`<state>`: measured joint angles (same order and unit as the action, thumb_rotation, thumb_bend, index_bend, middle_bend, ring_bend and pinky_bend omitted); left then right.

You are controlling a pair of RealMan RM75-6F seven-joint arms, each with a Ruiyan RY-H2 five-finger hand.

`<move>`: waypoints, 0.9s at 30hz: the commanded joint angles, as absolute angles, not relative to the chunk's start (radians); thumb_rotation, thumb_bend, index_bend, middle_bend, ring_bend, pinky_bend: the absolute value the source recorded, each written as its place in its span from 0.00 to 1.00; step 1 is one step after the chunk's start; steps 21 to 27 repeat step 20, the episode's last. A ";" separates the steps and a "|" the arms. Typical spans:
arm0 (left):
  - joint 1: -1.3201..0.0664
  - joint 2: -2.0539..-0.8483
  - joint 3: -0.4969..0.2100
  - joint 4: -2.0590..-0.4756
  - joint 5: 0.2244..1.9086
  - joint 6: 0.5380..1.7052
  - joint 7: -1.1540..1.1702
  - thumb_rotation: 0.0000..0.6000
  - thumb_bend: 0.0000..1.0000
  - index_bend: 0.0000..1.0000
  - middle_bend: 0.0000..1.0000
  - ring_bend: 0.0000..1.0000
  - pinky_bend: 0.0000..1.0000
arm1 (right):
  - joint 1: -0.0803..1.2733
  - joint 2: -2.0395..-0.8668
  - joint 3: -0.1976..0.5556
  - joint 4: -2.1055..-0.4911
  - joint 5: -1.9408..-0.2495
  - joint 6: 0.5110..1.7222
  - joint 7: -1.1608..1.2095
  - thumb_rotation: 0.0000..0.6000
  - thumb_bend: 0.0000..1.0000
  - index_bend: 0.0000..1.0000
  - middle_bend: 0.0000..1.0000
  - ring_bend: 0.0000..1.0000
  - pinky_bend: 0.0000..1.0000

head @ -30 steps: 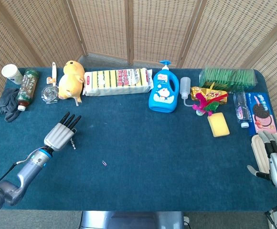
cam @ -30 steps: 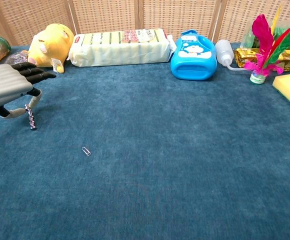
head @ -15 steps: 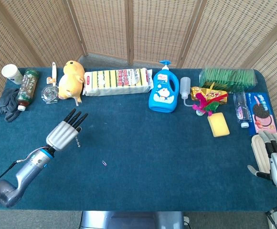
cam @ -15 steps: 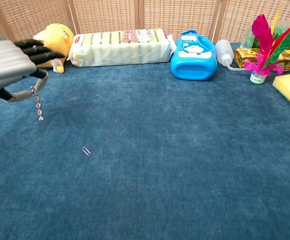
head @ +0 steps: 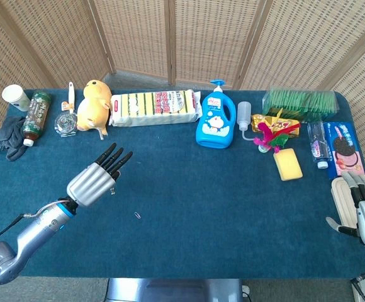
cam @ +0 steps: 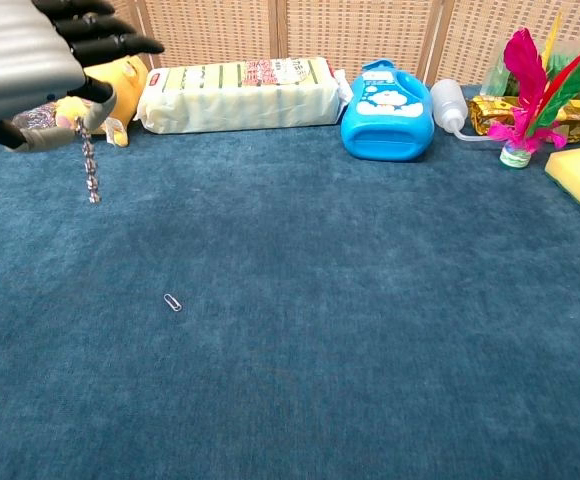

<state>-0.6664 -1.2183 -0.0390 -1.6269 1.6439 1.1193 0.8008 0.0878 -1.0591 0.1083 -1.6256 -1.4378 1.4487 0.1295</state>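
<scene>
Head view, count: two hands, one small chain, one paper clip [head: 136, 216], one blue bottle [head: 214, 126], one yellow plush toy [head: 94, 105], one sponge pack [head: 155, 107], one yellow sponge [head: 287, 164], all on or above the blue worktop [head: 220, 207].
Head view, left hand: the left hand [head: 95, 180] is raised above the worktop's left part, fingers stretched toward the plush toy; the chain [head: 114, 189] hangs just under its fingers, a short silver strand.
Head view, right hand: the right hand [head: 362, 211] sits at the worktop's right edge, fingers spread and holding nothing; its lower part is cut off by the frame.
Head view, hard to see: how the chain is pinched is hidden beneath the left hand.

Chest view, count: one hand, one chain, one paper clip [cam: 173, 302], one blue bottle [cam: 386, 111], one feathered shuttlecock [cam: 518, 120].
Chest view, left hand: the left hand [cam: 40, 55] fills the upper left corner, partly cut off; thumb and a finger pinch the top of the chain [cam: 89, 167], which dangles straight down, clear of the worktop [cam: 370, 350].
Chest view, chain and clip: the paper clip lies well below and right of the chain's end.
Chest view, hidden: the plush toy [cam: 120, 85] is partly covered by the left hand.
</scene>
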 commanded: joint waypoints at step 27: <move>-0.628 -1.326 0.010 -1.722 1.747 1.107 1.243 1.00 0.73 0.51 0.00 0.00 0.06 | 0.082 -1.041 0.105 -1.634 -1.463 1.469 0.162 1.00 0.00 0.00 0.00 0.00 0.00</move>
